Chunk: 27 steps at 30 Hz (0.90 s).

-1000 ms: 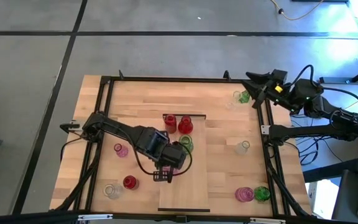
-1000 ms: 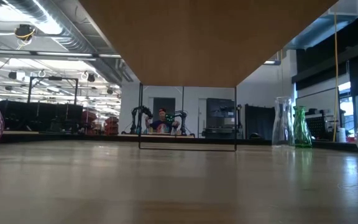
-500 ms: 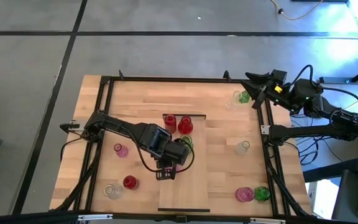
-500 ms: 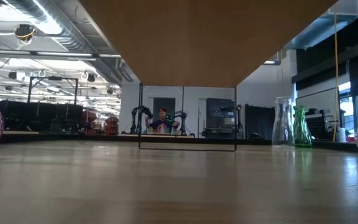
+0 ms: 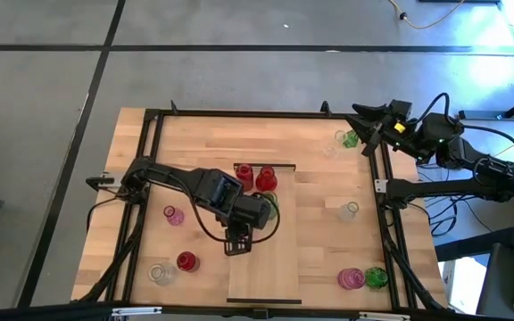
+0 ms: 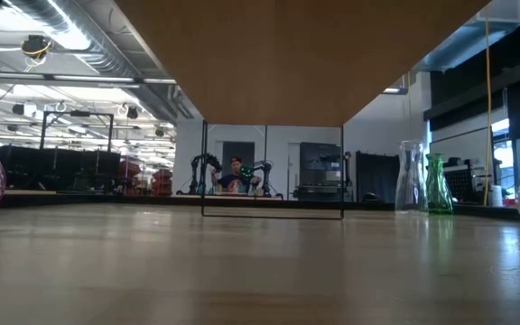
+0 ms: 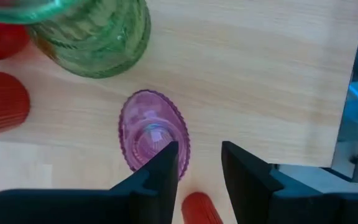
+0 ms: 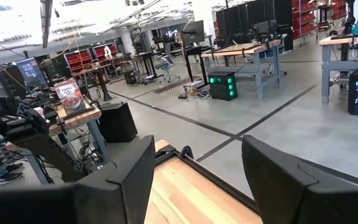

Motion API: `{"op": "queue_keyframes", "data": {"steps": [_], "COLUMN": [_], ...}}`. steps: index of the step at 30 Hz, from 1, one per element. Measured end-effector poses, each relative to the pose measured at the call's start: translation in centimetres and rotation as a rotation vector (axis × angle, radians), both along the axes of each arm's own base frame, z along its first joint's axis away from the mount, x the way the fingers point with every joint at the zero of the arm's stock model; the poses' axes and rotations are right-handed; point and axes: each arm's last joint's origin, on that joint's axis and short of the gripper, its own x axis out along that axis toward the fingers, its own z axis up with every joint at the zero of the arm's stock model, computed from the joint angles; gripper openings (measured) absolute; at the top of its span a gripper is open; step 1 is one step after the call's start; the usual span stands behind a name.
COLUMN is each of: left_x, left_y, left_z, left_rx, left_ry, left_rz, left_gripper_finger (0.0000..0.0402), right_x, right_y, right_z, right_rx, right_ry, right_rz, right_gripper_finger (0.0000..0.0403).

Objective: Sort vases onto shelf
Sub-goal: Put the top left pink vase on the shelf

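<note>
1. The butcher-block table (image 5: 319, 232) stood on a grey concrete floor, ringed by a dark metal frame (image 5: 154, 120); the low view looked across it into a workshop hall.
2. A pale wooden shelf (image 5: 279, 259) stood raised above the table, running from the centre toward the 6 o'clock edge.
3. The left gripper (image 7: 197, 165) hung over the shelf near the table's centre. Its fingers (image 7: 163, 165) stood a little apart, with bare wood showing in the gap, gripping nothing; one fingertip overlapped the rim of a pink vase (image 7: 153, 134) standing upright on the shelf, though actual contact could not be judged.
4. A green vase (image 7: 95, 34) stood just beside the pink one, and two red vases (image 5: 255, 176) sat at the shelf's 12 o'clock end.
5. The right gripper (image 8: 197, 168) waited at the table's 2 o'clock corner, fingers wide apart and empty.
6. The 6 o'clock half of the shelf lay bare.
7. Loose vases stood around the edges: pink (image 5: 173, 215) at 9 o'clock, red (image 5: 186, 261) and clear (image 5: 159, 273) at 7 o'clock, pink (image 5: 351, 278) and green (image 5: 377, 277) at 5 o'clock, clear (image 5: 348, 210) at 3 o'clock, green (image 5: 351, 138) at 2 o'clock.
</note>
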Motion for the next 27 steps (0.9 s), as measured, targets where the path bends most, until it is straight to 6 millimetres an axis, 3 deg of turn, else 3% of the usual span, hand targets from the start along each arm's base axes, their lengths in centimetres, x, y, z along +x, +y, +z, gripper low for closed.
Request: {"op": "queue_keyframes", "data": {"steps": [16,20,23,27], "left_x": [-0.7,-0.9,-0.8,-0.5], "left_y": [0.9,1.2,1.5,2.0], "left_z": [1.3,1.6,1.6,0.3], "left_rx": [0.141,0.188,0.195,0.227], "left_ry": [-0.092,-0.123,-0.125,-0.081], "left_rz": [0.191,0.240,0.253,0.293], "left_gripper_finger": [0.0112,0.0083,0.0038,0.0006], "right_x": [0.1,0.1,0.2,0.2], "right_y": [0.1,0.1,0.1,0.1], "right_z": [0.0,0.0,0.0,0.0], "right_rx": [0.000,0.016,0.017,0.018], "right_ry": [0.002,-0.007,-0.008,-0.009], "right_rz": [0.029,0.056,0.061,0.061], "right_gripper_finger": [0.0223,0.0223,0.0223,0.0223]}}
